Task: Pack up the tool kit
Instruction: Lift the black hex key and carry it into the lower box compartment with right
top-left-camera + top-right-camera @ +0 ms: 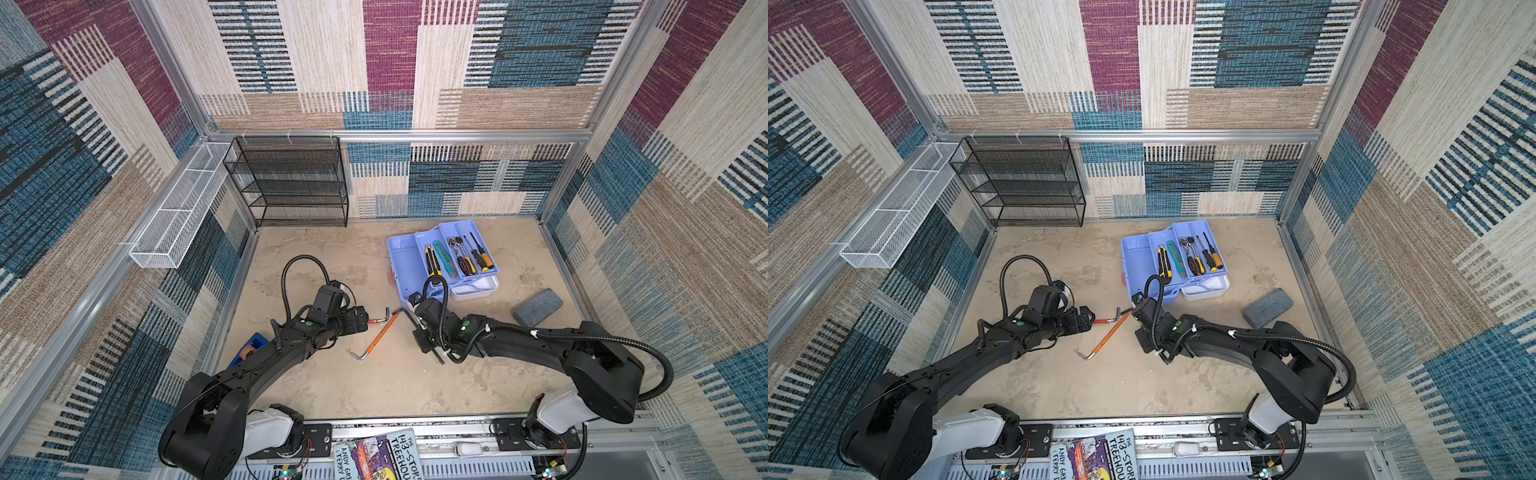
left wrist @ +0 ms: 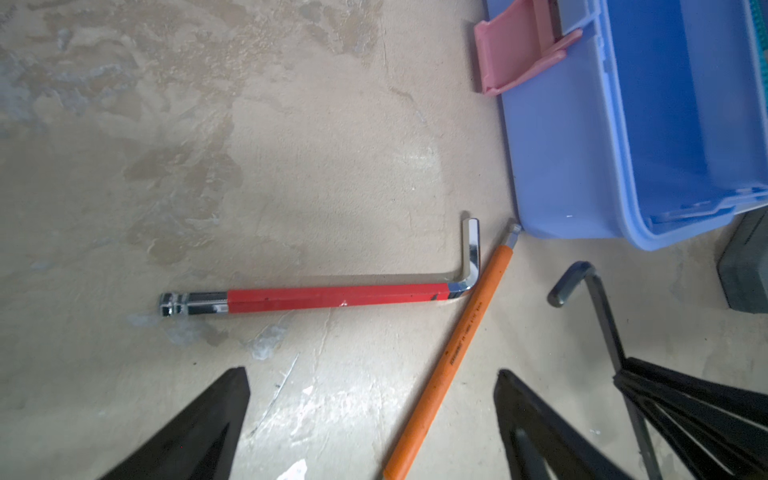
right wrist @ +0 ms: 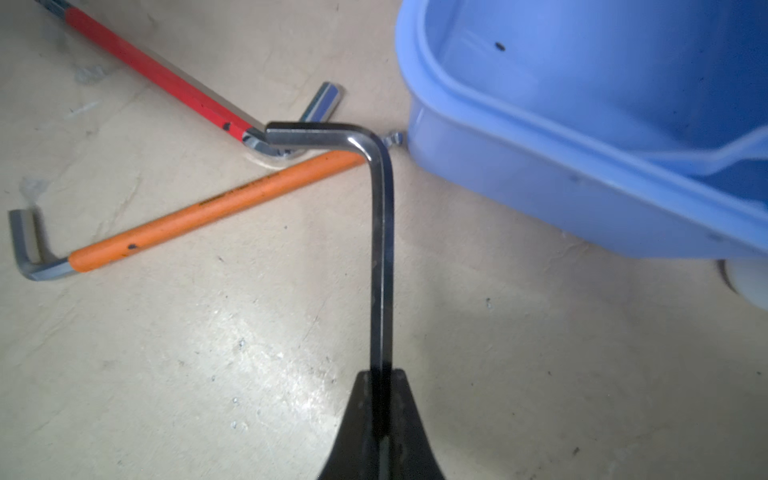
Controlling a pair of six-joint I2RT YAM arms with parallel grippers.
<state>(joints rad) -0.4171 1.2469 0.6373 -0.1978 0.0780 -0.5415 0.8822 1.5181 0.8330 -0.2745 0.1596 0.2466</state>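
Top view: beige tabletop (patchwork walls)

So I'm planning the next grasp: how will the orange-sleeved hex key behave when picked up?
The orange hex key is a thin metal bar: probably stiff, heavy for its size. Its L-bend should stop it rolling. It seems to touch the red hex key, so lifting may nudge that.
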